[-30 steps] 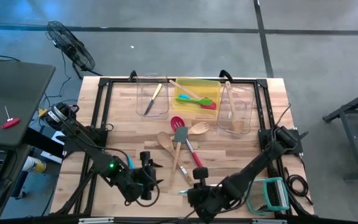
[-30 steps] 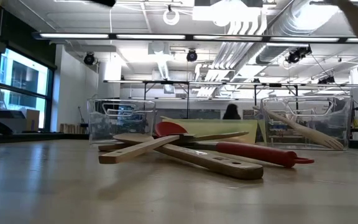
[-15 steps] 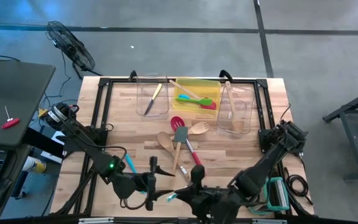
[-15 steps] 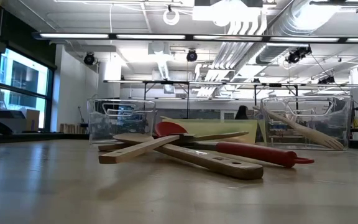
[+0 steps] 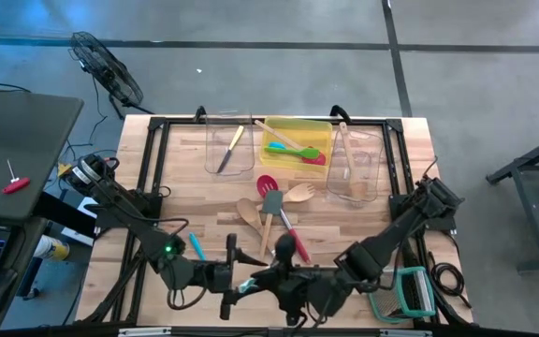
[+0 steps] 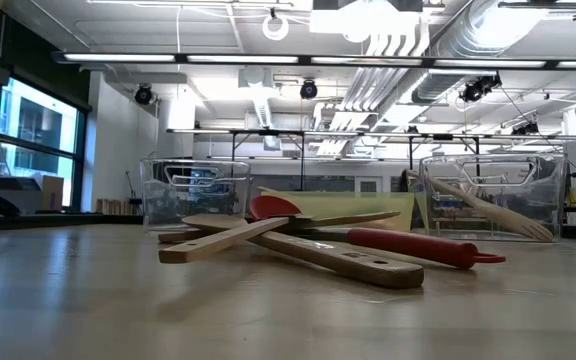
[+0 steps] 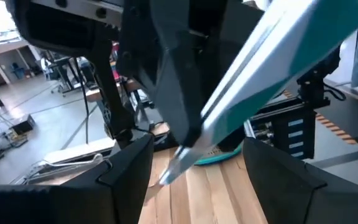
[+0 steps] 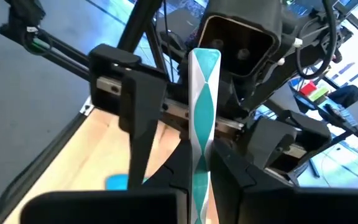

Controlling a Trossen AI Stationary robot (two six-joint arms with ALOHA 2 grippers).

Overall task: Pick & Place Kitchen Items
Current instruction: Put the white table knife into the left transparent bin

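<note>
The right gripper (image 8: 199,186) is clamped on a teal-handled utensil (image 8: 202,112), held off the table near its front edge. The left gripper (image 5: 230,278), fingers spread, faces it, the utensil's end between its fingers. Other utensils (image 5: 271,208) lie mid-table.

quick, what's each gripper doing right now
Left gripper: open, fingers either side of the teal-handled utensil, not clamped on it.
Right gripper: shut on the teal-handled utensil.
</note>
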